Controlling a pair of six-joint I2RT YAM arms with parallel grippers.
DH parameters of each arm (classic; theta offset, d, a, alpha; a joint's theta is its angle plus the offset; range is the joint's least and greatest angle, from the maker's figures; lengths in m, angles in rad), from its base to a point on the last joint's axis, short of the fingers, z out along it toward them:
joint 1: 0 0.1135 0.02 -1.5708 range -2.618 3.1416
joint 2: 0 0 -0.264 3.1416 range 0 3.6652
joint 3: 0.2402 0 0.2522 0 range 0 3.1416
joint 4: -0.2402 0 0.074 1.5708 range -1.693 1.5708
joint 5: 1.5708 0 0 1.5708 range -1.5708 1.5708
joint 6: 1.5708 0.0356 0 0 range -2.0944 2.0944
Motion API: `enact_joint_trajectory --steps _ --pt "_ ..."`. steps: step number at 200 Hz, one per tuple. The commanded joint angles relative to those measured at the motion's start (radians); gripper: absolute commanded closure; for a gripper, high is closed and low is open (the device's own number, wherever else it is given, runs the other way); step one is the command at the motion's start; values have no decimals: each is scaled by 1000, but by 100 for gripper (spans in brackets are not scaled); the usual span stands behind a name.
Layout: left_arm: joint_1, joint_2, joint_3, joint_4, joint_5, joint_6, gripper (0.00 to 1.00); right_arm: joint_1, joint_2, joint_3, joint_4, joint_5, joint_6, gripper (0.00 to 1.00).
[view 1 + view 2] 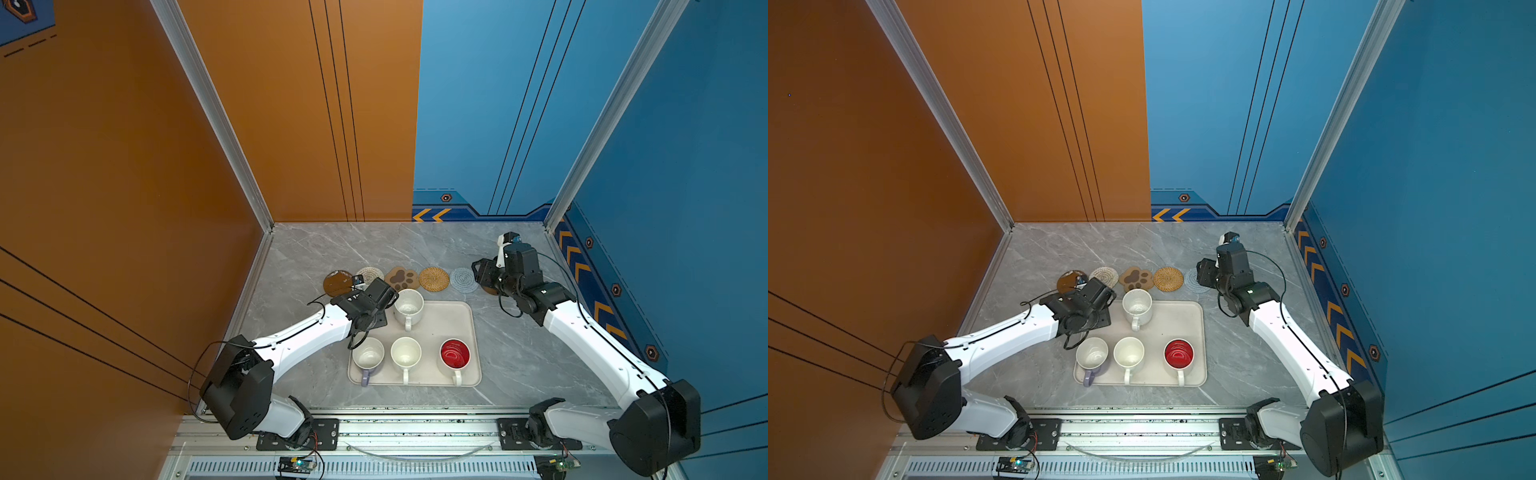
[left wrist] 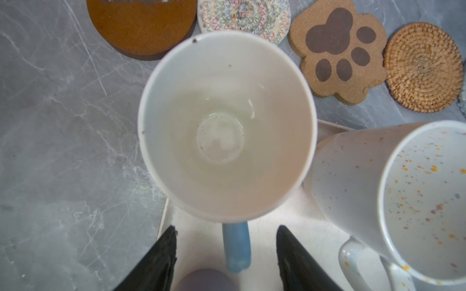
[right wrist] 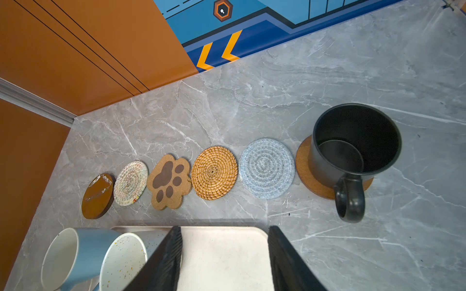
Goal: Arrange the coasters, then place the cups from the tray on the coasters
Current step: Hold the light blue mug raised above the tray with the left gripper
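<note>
Six coasters lie in a row behind the tray point(image 1: 471, 328): brown disc point(image 1: 337, 283), white woven point(image 1: 370, 273), paw point(image 1: 401, 279), rattan point(image 1: 434, 278), grey-blue point(image 1: 462, 279), and a second brown disc point(image 3: 306, 171). On that last disc stands the black mug point(image 3: 353, 146). My left gripper point(image 2: 226, 228) is open, its jaws on either side of the handle point(image 2: 237, 249) of the light blue mug point(image 2: 227, 126), with gaps on both sides. This mug stands at the tray's far left corner. My right gripper point(image 3: 224, 228) is open and empty over the tray's far right corner.
A speckled white mug point(image 1: 409, 307) stands beside the blue one. Along the tray's near edge are a lilac mug point(image 1: 368, 357), a white mug point(image 1: 406, 353) and a red-lined mug point(image 1: 455, 354). Walls close in the back and both sides.
</note>
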State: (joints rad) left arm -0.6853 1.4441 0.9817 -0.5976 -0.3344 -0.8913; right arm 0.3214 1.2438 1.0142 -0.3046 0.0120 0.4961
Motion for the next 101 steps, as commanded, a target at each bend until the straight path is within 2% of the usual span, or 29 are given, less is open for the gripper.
enact_joint_trajectory --steps 1,65,101 --pt "18 8 -19 29 12 -2 38 -9 8 -14 23 -15 10 47" --pt "34 60 -17 64 35 -1 44 -34 27 -23 26 -40 12 48" --pt "38 61 -22 64 32 -12 54 -37 30 -24 26 -44 12 47"
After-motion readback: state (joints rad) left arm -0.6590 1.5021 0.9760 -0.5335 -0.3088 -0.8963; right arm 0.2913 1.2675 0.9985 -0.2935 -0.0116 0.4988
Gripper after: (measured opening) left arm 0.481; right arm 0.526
